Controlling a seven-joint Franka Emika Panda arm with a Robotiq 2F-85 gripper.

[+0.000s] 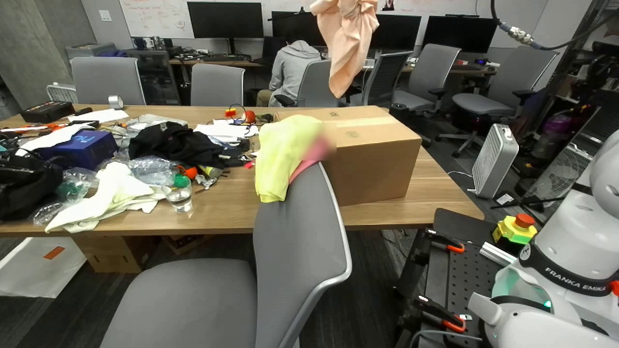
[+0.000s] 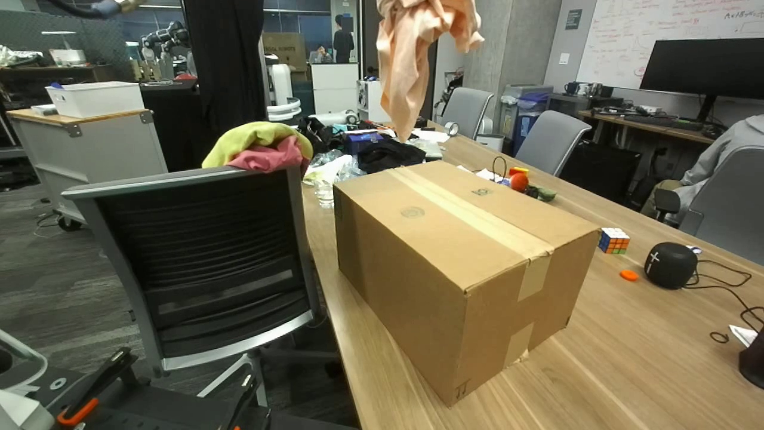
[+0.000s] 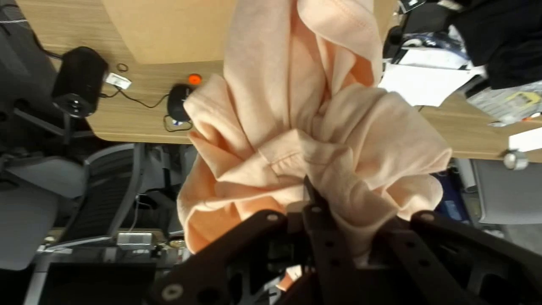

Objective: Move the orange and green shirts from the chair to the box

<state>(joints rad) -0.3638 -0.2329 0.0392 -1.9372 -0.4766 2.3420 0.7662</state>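
Observation:
The orange shirt, a pale peach cloth, hangs bunched in the air in both exterior views (image 1: 346,48) (image 2: 412,60). In the wrist view my gripper (image 3: 353,220) is shut on this shirt (image 3: 271,97), with folds pinched between the fingers. The gripper is out of frame in both exterior views. The cardboard box (image 1: 372,176) (image 2: 406,275) stands on the table below the shirt, its top flat and taped; part of it shows in the wrist view (image 3: 169,29). The yellow-green shirt (image 1: 278,154) (image 2: 248,140) lies over the back of the grey chair (image 1: 304,237) (image 2: 203,263).
A pink cloth (image 2: 268,156) lies against the green shirt. The table (image 1: 227,208) bears a clutter of bags, a black cloth (image 1: 174,145), a white cloth (image 1: 113,193) and a glass of water (image 1: 180,198). A black speaker (image 2: 671,266) and a puzzle cube (image 2: 613,240) stand beyond the box.

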